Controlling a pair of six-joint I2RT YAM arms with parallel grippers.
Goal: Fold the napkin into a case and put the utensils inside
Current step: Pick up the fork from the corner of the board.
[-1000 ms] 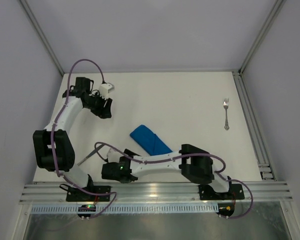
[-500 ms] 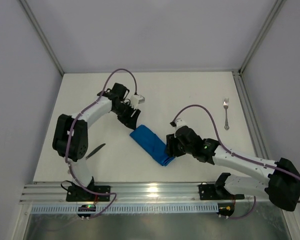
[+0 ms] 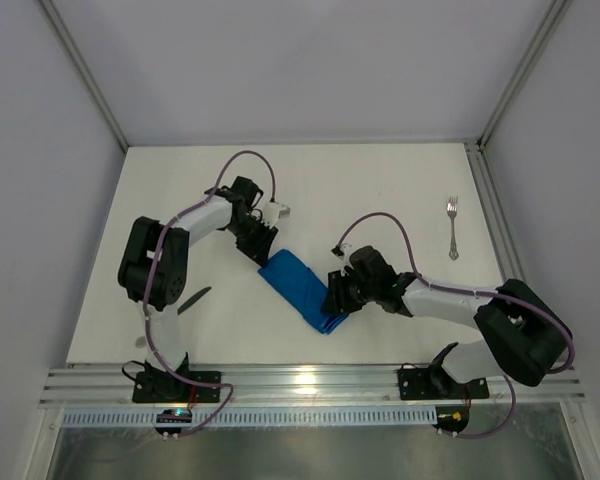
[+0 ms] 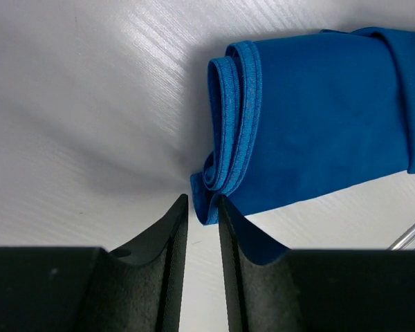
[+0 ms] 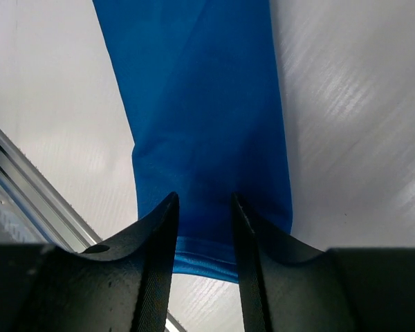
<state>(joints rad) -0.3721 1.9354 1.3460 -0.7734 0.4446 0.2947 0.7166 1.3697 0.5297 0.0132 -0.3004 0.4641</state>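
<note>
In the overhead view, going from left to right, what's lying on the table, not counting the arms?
knife → napkin → fork

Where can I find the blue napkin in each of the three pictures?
Top view: the napkin lies slanted in the middle of the table.
Left wrist view: the napkin fills the upper right.
Right wrist view: the napkin runs down from the top centre.
Shared landmark: the metal rail, at the bottom, lower right and lower left respectively.
</note>
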